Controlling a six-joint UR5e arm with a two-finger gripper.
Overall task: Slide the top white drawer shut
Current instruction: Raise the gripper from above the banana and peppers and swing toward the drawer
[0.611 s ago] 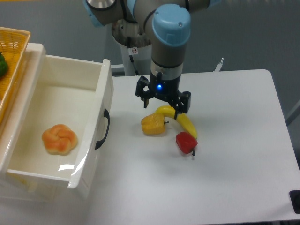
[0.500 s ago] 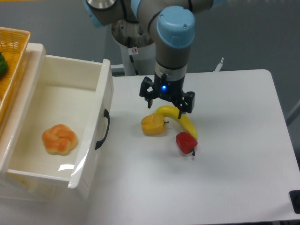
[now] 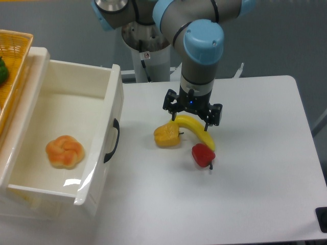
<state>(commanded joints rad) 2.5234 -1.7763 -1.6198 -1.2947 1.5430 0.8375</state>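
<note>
Fixed camera: glossy cream-white plastic top drawer (image 3: 110, 109) with curved black handle (image 3: 111, 141) stands pulled far out at 9 o'clock side of white table (image 3: 255, 194). Orange knotted bread roll (image 3: 65, 151) lies inside. Two-finger gripper (image 3: 192, 117) hangs just above yellow banana (image 3: 198, 132), fingers apart, empty. Yellow bell pepper (image 3: 166, 135) touches banana at 8 o'clock; red bell pepper (image 3: 203, 154) at 5 o'clock.

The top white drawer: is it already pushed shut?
No, the top white drawer stands pulled far out, its inside open to view with a bread roll lying in it.
</note>
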